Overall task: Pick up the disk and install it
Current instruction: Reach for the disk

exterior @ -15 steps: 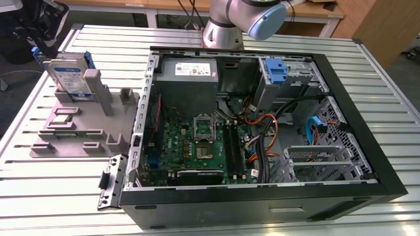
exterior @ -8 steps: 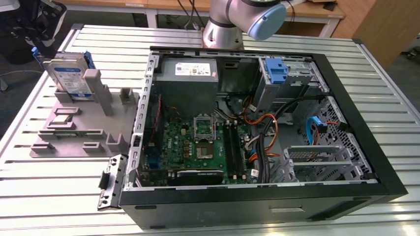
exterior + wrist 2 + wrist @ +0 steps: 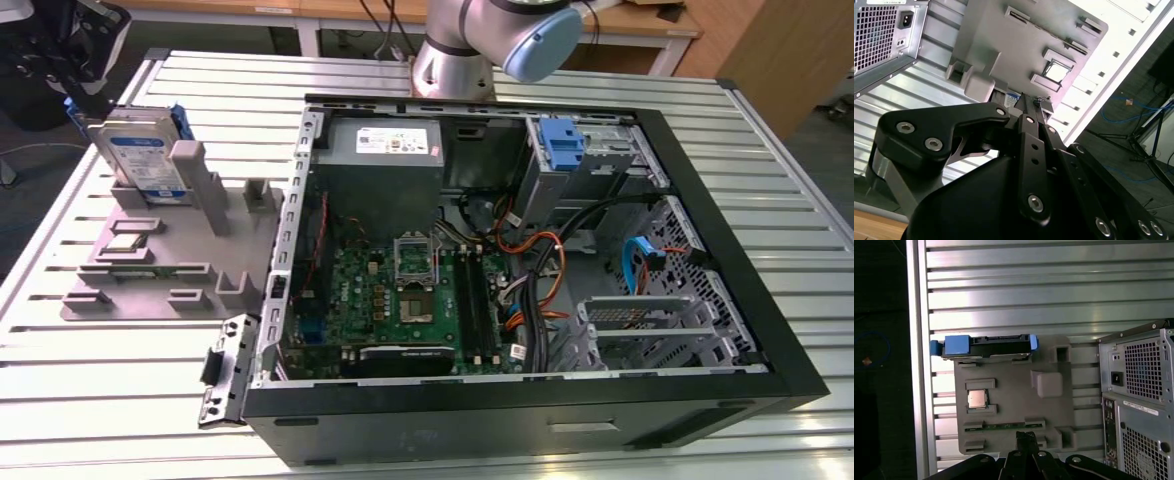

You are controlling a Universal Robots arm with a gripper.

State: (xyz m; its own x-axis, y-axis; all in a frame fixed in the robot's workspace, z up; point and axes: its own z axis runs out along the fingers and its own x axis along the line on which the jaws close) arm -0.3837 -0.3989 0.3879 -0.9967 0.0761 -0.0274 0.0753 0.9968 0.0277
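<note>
In the exterior view, the flat silver hard disk with a white-and-blue label and blue plastic bracket (image 3: 139,152) stands on edge in a grey moulded holder tray (image 3: 187,245). The tray is at the exterior view's left of the open black computer case (image 3: 534,425).

In the first wrist view, the disk (image 3: 986,346) shows edge-on, well apart from the black gripper (image 3: 1026,436), whose fingers are pressed together on nothing.

The second wrist view shows the gripper (image 3: 1030,100) equally empty.

The disk looks rigid, dense for its size, smooth-faced and sensitive to shock. Its two broad faces near the free upper edge look like the best hold.
</note>
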